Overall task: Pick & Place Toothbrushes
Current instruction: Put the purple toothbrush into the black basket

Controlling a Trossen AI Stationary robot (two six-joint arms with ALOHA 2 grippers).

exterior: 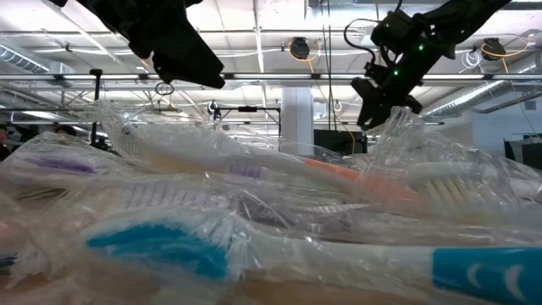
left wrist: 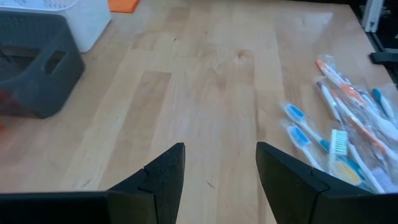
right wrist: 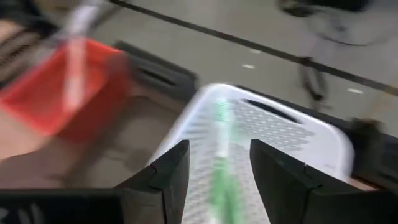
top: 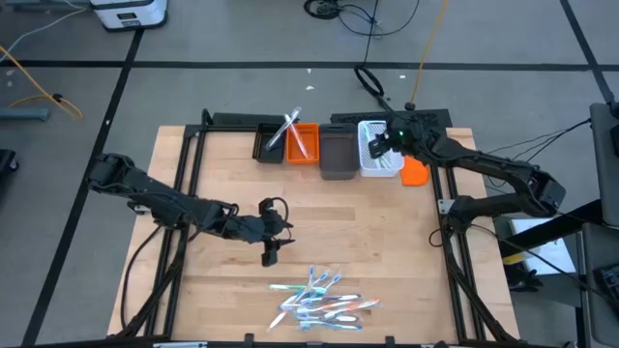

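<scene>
Several toothbrushes [top: 319, 302] in clear wrappers lie in a loose pile near the table's near edge; they fill the low view [exterior: 254, 229] and show at one side of the left wrist view [left wrist: 348, 143]. My left gripper [top: 270, 255] hovers open over bare wood just to the far left of the pile [left wrist: 221, 174]. My right gripper [top: 375, 145] is open above the white bin [top: 380, 160]. In the right wrist view a blurred green toothbrush [right wrist: 221, 155] shows in the gap between the open fingers [right wrist: 219, 168], over the white bin [right wrist: 292, 143]. A white toothbrush [top: 293, 130] sticks out of the orange bin [top: 304, 145].
Four bins stand in a row at the table's far edge: black [top: 269, 145], orange, dark grey [top: 337, 155] and white. A small orange object [top: 414, 172] lies right of the white bin. Bare wood lies between the bins and the pile. Black cables run on the floor beyond.
</scene>
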